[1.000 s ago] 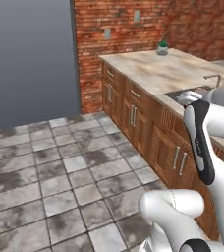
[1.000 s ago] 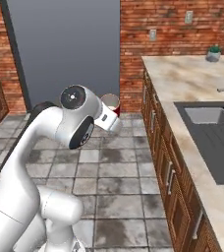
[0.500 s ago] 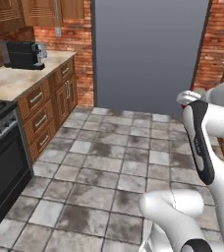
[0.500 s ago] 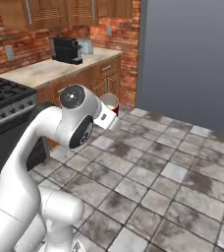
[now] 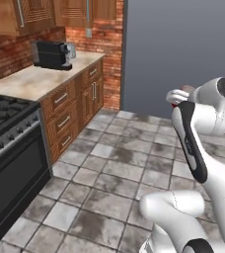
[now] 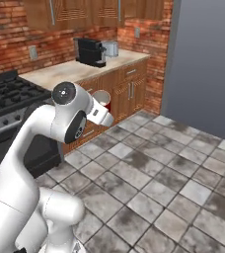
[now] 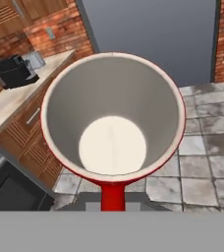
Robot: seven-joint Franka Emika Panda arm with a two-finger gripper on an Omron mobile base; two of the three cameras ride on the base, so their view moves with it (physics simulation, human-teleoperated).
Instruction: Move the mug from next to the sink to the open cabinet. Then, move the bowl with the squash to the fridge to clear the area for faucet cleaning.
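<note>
From the left base view, we saw the arm rise from about 5 o'clock and fold back on itself, with the gripper (image 5: 179,95) up near 2 o'clock against the tall grey door (image 5: 183,54). A sliver of the mug (image 5: 187,89) peeked out just past the hand. At 10 o'clock a black coffee machine (image 5: 53,54) stood on the counter (image 5: 35,79), and a black stove (image 5: 6,148) sat at 8 o'clock over the tiled floor (image 5: 109,168).

From the right base view, we found the arm climbing from 7 o'clock, its hand ending just left of centre. There the gripper (image 6: 103,109) was closed on the mug (image 6: 102,98), which sat upright in the air above the floor (image 6: 173,183) (its pale inside faced up, a red edge showing below). The coffee machine (image 6: 90,51) stood at 11 o'clock on the counter (image 6: 70,69), wooden wall cabinets (image 6: 75,11) hung at 12 o'clock, and the grey door was at 2 o'clock.

From the hand view, we looked straight down into the mug (image 7: 113,118): red rim, grey wall, white bottom, with its red handle pointing to 6 o'clock. The fingers themselves were hidden behind it, so we judged the grip from the other views. The grey door lay at 12 o'clock, the coffee machine (image 7: 13,71) at 10 o'clock.
</note>
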